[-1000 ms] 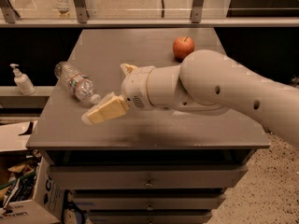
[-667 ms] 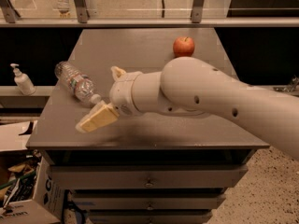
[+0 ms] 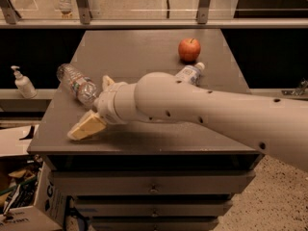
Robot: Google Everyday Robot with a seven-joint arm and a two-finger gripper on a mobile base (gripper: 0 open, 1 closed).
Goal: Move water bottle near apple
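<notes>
The water bottle (image 3: 76, 84) is clear and ribbed and lies on its side at the left of the grey table (image 3: 139, 44). The red apple (image 3: 189, 49) stands at the back right of the table. My gripper (image 3: 96, 105) is open, right at the bottle's near end. One finger (image 3: 86, 127) points toward the table's front left and the other fingertip (image 3: 107, 82) shows just right of the bottle. The bottle's cap is hidden behind the gripper. My white arm crosses the table from the right.
A second bottle (image 3: 190, 73) with a white-blue label lies just in front of the apple. A soap dispenser (image 3: 22, 83) stands on a ledge to the left. Drawers (image 3: 154, 187) sit under the table. Cardboard boxes (image 3: 21, 211) are on the floor at the lower left.
My gripper has moved left and is now at the water bottle's near end. The arm has shifted and uncovered the labelled bottle by the apple. Bottle and apple have not moved.
</notes>
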